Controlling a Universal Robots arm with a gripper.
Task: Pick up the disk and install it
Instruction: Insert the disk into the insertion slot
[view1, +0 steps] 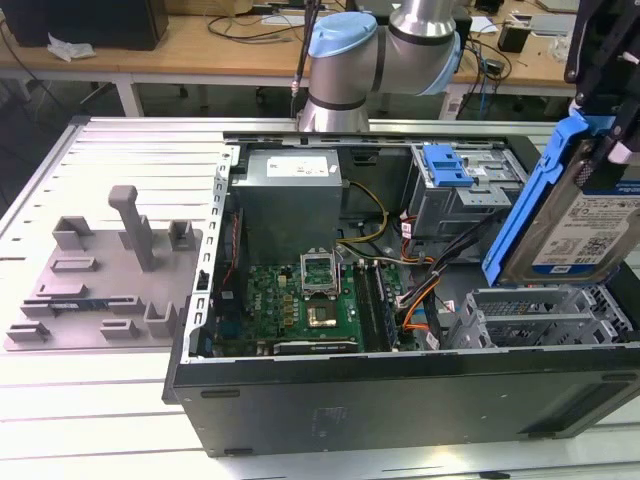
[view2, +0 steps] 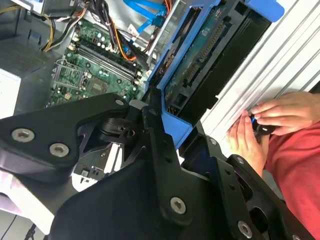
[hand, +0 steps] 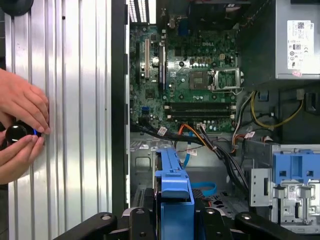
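Pickup done: gripper (hand: 174, 216) jaws clamped on disk (view1: 575, 215), held on edge above drive cage (view1: 540, 318) (not touching). Install left: disk not yet seated.

— We see a silver arm (view1: 420, 30) with a pale blue joint cap (view1: 343, 35).
— And we see a black gripper (view2: 175, 127), its flat links (view2: 55, 125) studded with silver screws (view2: 177, 205); the person's garment (view2: 295, 170) is red.
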